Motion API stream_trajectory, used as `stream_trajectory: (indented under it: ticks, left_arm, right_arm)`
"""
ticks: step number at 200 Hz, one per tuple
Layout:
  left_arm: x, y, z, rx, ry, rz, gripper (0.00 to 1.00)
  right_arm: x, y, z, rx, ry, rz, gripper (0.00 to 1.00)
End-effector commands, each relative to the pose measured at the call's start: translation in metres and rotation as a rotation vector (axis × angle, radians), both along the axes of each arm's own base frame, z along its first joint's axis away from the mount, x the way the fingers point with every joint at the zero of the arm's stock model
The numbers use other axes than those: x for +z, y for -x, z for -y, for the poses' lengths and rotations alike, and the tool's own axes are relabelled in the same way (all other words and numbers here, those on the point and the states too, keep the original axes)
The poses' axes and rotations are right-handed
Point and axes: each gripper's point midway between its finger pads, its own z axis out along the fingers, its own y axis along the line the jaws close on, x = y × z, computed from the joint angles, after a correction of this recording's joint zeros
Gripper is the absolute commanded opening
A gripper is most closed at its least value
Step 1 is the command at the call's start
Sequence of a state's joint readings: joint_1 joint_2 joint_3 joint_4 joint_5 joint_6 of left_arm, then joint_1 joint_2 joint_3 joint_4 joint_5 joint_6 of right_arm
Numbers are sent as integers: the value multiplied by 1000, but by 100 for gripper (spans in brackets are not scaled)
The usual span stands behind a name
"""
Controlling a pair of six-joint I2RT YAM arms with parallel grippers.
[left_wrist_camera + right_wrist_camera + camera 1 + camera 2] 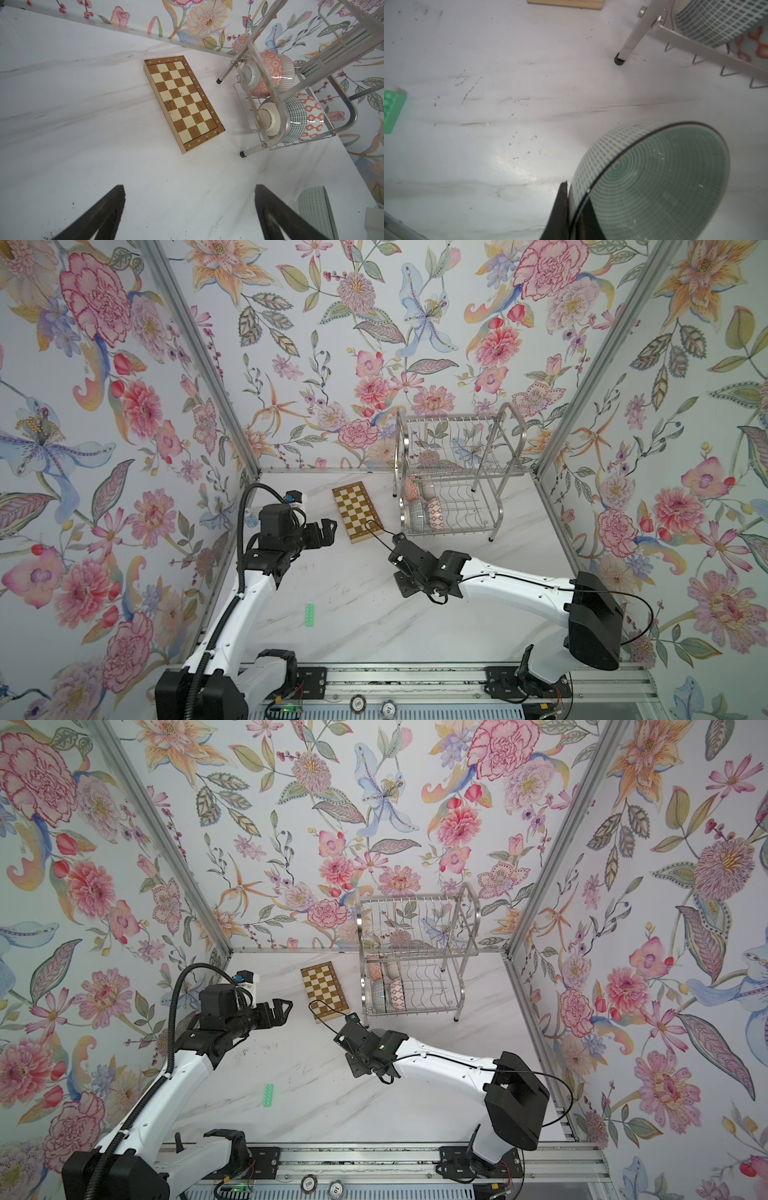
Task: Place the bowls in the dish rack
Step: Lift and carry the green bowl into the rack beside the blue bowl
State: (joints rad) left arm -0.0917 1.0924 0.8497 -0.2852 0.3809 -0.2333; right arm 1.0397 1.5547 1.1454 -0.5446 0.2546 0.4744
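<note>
The mint bowl (pixel 654 182), dashed green outside and ringed inside, hangs tipped on its side in the right gripper (pixel 576 195), which is pressed together on the rim with one finger outside the wall and the other inside. It sits low over the table (pixel 353 614), near the black foot of the front left leg of the rack (pixel 283 120); whether its lower edge touches the table cannot be told. In the top views the right wrist covers it, and it shows only in the two wrist views. Four more bowls stand on edge at the left end of the rack's lower shelf, in two pairs. Toward the front are the dashed bowl (pixel 295 116) and, touching it, the lattice bowl (pixel 313 116). Behind them are the orange bowl (pixel 268 68) and, against it, the striped bowl (pixel 288 70). The rack stands at the back right of the table, close to the flowered wall. Just left of it a chessboard (pixel 357 512) lies flat and skewed, its near corner close to the right wrist. Further left the left gripper (pixel 329 527) hangs above the table with its jaws spread wide and nothing between them, pointing toward the chessboard. A small green block (pixel 309 615) lies alone on the near part of the table, well apart from the rest.
</note>
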Motion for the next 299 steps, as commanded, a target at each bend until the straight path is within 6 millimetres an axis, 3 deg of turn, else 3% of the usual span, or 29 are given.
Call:
stream_trajectory:
  ticks: [1,53,94,178,241,299]
  left_arm:
    - [5,1,13,-81,22,45,99]
    - [1,7,33,-183,40,53,99]
    - [-2,10,41,-222,34,53,99]
    - [-2,14,51,-271,30,65,99]
    - [7,21,71,-367,116,102,99]
    - [9,26,78,-406,122,115,99]
  right_arm:
    - [27,-15,1,-13,-123,72,1]
    - [63,-35,32,-100,-344,170,0]
    - [86,-54,71,-225,-500,241,0]
    - [97,-80,130,-415,-782,254,0]
    - [106,-95,156,-460,-991,236,0]
    - [109,-110,158,-434,-1083,193,0]
